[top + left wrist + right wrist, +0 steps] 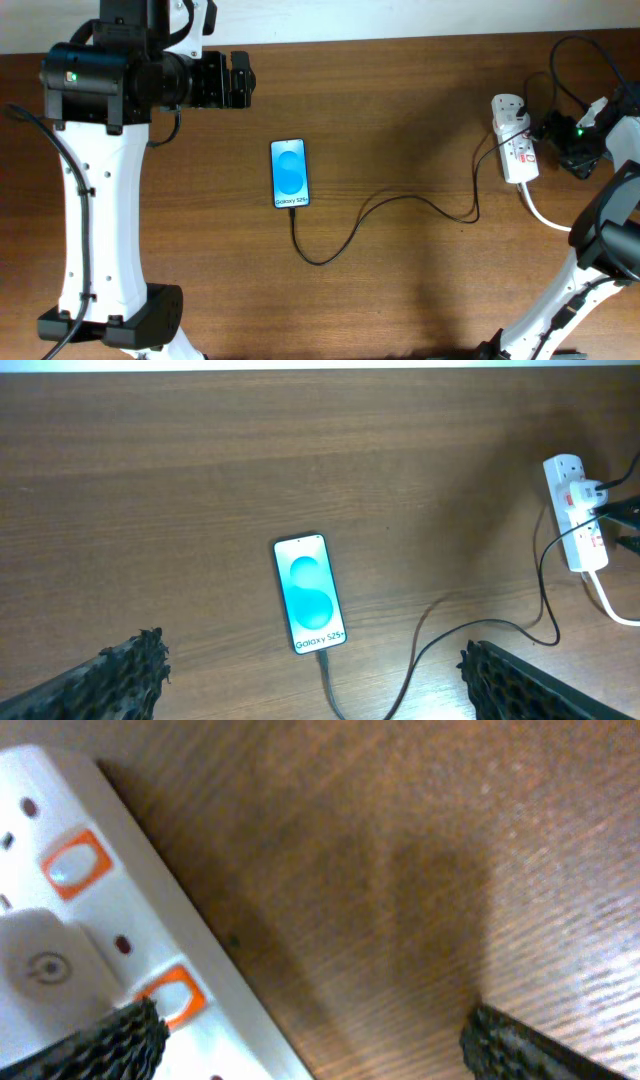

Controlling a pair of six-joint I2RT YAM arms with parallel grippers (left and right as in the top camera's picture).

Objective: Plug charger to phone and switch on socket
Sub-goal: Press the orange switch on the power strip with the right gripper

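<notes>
White socket point(160, 920) beside parted fingers point(110, 1045)

You have one phone point(289, 173) on one table point(400, 100), one charger cable point(380, 205) and one socket strip point(515, 150) carrying one white adapter point(40, 970). Your right wrist view shows two orange-red switches point(75, 865) on the strip. You can also count one thick white cord point(545, 215) and two arms: the left arm point(95, 200) and the right arm point(600, 240).

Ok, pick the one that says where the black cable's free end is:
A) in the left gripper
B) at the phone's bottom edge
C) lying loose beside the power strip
B: the black cable runs across the table right up into the bottom edge of the phone.
</notes>
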